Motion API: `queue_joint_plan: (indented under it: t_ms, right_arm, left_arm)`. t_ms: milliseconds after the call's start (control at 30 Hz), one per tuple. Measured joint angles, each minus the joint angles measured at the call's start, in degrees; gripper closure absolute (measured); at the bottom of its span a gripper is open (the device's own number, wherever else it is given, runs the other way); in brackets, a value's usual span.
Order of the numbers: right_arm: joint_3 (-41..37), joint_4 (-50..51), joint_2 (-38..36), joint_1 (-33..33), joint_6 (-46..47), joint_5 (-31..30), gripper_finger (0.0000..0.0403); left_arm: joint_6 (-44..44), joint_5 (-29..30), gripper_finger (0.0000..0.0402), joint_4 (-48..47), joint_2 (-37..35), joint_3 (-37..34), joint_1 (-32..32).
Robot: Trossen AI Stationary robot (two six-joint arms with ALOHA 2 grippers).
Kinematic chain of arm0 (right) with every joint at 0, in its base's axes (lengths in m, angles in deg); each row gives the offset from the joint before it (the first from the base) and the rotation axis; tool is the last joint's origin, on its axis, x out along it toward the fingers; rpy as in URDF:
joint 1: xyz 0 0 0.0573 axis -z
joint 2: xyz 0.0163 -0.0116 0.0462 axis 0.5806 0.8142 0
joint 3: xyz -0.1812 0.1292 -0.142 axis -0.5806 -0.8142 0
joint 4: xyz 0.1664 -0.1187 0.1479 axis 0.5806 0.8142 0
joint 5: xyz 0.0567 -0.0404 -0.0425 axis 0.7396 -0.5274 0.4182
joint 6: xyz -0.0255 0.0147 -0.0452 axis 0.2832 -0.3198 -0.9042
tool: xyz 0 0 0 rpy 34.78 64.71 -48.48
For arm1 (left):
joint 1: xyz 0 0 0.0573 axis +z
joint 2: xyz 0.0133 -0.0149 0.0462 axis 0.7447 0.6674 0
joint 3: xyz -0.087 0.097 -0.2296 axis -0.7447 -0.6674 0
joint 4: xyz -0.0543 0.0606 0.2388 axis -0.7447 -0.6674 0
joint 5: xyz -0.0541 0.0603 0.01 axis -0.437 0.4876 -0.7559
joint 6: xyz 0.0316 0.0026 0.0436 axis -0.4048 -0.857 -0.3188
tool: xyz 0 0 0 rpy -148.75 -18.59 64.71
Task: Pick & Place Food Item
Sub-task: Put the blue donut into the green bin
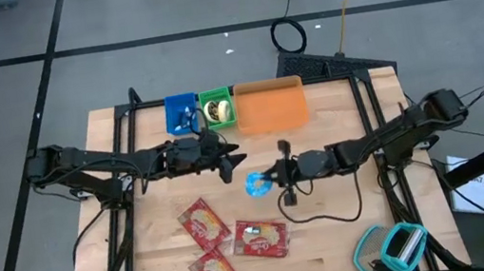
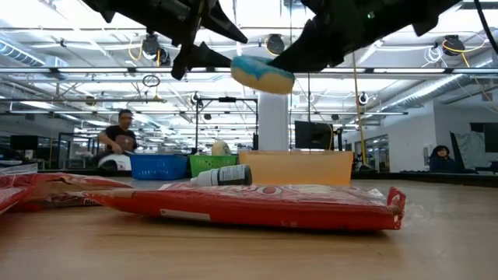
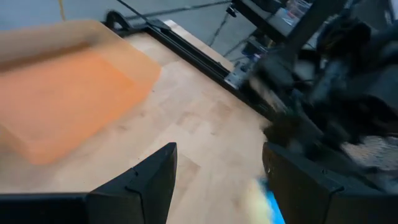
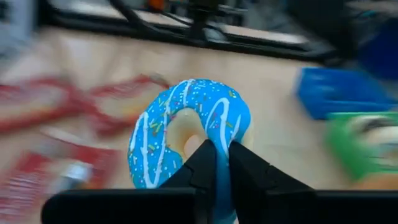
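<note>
The table (image 1: 334, 237) of pale wood is carrying both arms, each reaching inward from its own side toward the middle. The left gripper (image 1: 227, 165) is hanging over the boards just in front of the bins, its jaws spread with nothing between them. The right gripper (image 1: 268, 180) is facing it from close by, pinching a blue-iced donut (image 1: 255, 185) by its ring; in the low view the donut is hanging well above the tabletop. Along the far edge an orange tray (image 1: 270, 105) is sitting, with a green bin (image 1: 217, 108) touching its left side and a blue bin (image 1: 182, 113) beside that. Three red snack packets (image 1: 259, 239) are lying near the front, below the grippers. A clear food container with a teal rim is resting at the front right corner. A person (image 2: 119, 140) is sitting in the room behind.
</note>
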Motion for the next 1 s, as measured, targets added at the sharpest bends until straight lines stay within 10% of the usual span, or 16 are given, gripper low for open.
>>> queue_joint_plan:
  t_ms: [267, 1000]
  right_arm:
    - [0.0, -0.9, -0.5, -1.3, -12.4, -12.4, 0.0385]
    - [0.0, -8.9, -0.5, -1.2, -18.3, -12.5, 0.0383]
  left_arm:
    - [4.6, -3.9, 0.0163, 0.2, 0.0, 0.0, -0.6]
    - [5.0, -9.7, 0.0191, 8.7, 6.6, -0.1, -0.1]
